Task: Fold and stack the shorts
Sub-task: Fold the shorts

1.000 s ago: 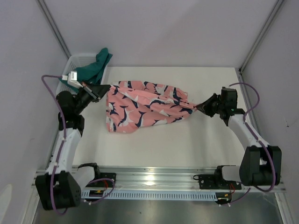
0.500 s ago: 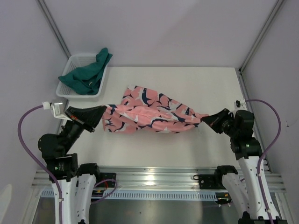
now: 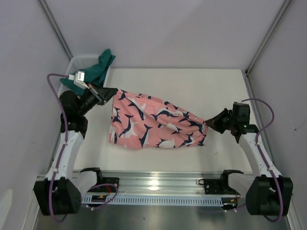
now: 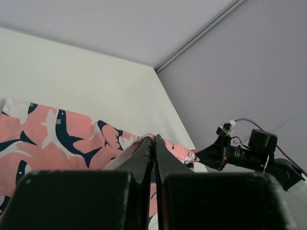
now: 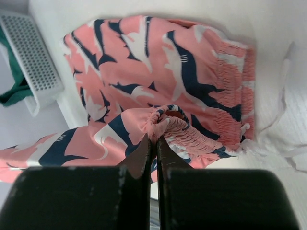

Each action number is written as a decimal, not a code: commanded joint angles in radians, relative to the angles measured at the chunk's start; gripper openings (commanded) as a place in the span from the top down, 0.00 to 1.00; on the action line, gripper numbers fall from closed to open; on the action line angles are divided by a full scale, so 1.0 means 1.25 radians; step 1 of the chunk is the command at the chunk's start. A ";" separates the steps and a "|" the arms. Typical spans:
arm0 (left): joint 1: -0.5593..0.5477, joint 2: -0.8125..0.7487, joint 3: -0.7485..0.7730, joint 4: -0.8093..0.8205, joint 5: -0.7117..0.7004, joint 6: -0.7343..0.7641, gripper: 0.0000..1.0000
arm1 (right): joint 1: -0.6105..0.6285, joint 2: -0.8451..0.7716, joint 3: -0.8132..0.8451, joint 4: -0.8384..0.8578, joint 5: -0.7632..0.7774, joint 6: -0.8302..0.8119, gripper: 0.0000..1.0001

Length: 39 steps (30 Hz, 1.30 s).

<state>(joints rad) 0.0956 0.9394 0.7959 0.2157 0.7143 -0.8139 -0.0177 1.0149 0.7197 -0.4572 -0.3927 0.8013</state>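
The salmon-pink shark-print shorts (image 3: pixel 153 122) hang stretched between my two grippers above the table, their lower part draping down toward it. My left gripper (image 3: pixel 113 90) is shut on the shorts' left corner, seen pinched at the fingertips in the left wrist view (image 4: pixel 154 140). My right gripper (image 3: pixel 209 121) is shut on the elastic waistband (image 5: pixel 175 125) at the shorts' right end. A pale drawstring (image 5: pixel 283 120) trails from that waistband. The dark teal shorts (image 3: pixel 93 73) lie bunched in the white mesh basket (image 3: pixel 66 82) at the back left, behind my left gripper.
The white table (image 3: pixel 192 86) is walled by pale panels at the back and both sides. A metal rail (image 3: pixel 158 184) carrying the arm bases runs along the near edge. The basket's corner (image 5: pixel 31 72) shows in the right wrist view.
Both arms swung toward me and back away again. The shorts, pulled taut into a narrow band half a second ago, now hang wider, with the left corner raised near the basket.
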 commanded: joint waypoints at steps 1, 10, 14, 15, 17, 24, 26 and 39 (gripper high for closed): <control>-0.039 0.128 0.067 0.169 -0.008 -0.012 1.00 | -0.018 0.051 0.031 0.063 0.031 0.020 1.00; -0.105 0.458 0.171 0.279 -0.042 -0.018 1.00 | -0.024 0.170 -0.014 0.153 0.085 0.068 1.00; -0.116 0.572 0.245 0.235 -0.066 0.026 1.00 | -0.029 0.275 -0.004 0.209 0.086 0.065 1.00; -0.116 0.587 0.244 0.234 -0.073 0.028 1.00 | -0.030 0.297 0.005 0.215 0.083 0.061 1.00; -0.116 0.614 0.250 0.235 -0.083 0.034 1.00 | -0.029 0.337 0.027 0.211 0.098 0.061 1.00; -0.123 0.723 0.269 0.230 -0.095 0.056 1.00 | -0.024 0.388 -0.022 0.260 0.164 0.099 1.00; -0.123 0.737 0.266 0.227 -0.108 0.066 1.00 | -0.024 0.405 -0.010 0.264 0.166 0.090 0.97; -0.135 0.757 0.280 0.159 -0.187 0.121 0.50 | -0.020 0.343 0.108 0.184 0.244 0.005 0.26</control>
<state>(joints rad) -0.0620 1.8801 1.0966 0.4057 0.5011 -0.7044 -0.0467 1.4971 0.7746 -0.1764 -0.1684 0.8715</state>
